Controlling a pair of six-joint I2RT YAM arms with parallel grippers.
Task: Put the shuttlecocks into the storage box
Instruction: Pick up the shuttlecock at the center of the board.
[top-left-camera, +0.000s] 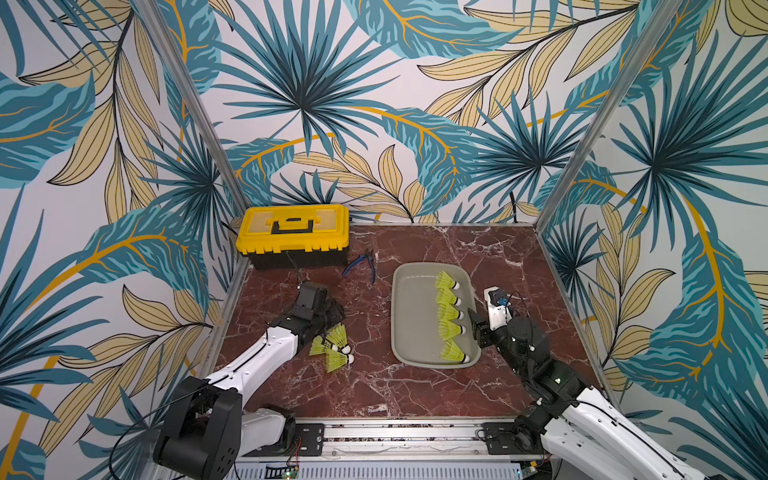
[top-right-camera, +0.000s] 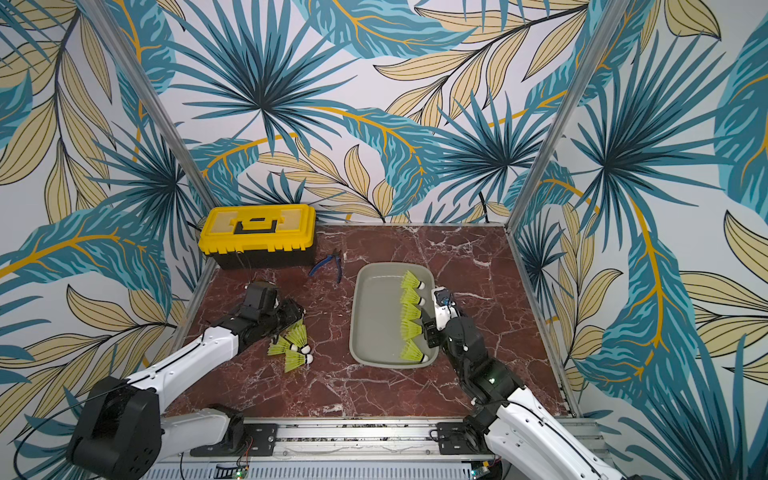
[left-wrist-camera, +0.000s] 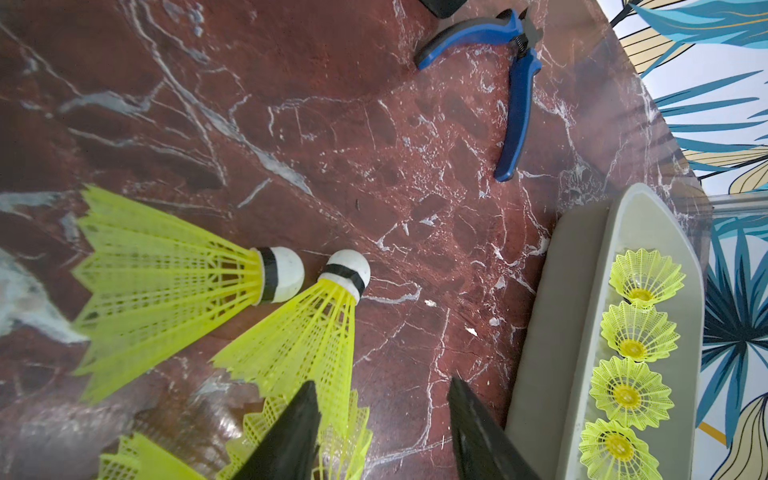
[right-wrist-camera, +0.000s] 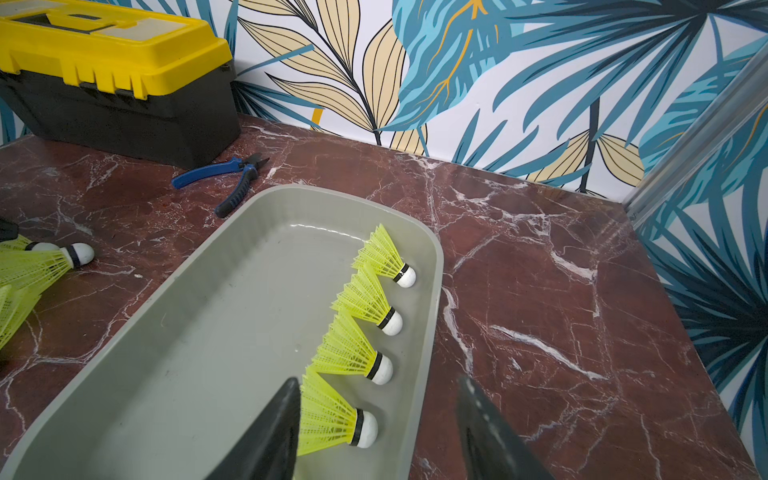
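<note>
Two part-open end effectors (left-wrist-camera: 381, 384) (right-wrist-camera: 378, 380), empty, above shuttlecocks (left-wrist-camera: 174, 282).

1. Both top views look bright and evenly lit to us; the arms cast only soft shadows on the worktop (top-left-camera: 415, 386).
2. We see pale glare on the tray (right-wrist-camera: 199, 332) floor in the right wrist view, and grey sheen on the worktop in the left wrist view.
3. The left tool (left-wrist-camera: 381, 386) and right tool (right-wrist-camera: 378, 380) look soft, out of focus.
4. We see the wall posts (top-left-camera: 197, 112) splay outward in both top views: perspective.
</note>
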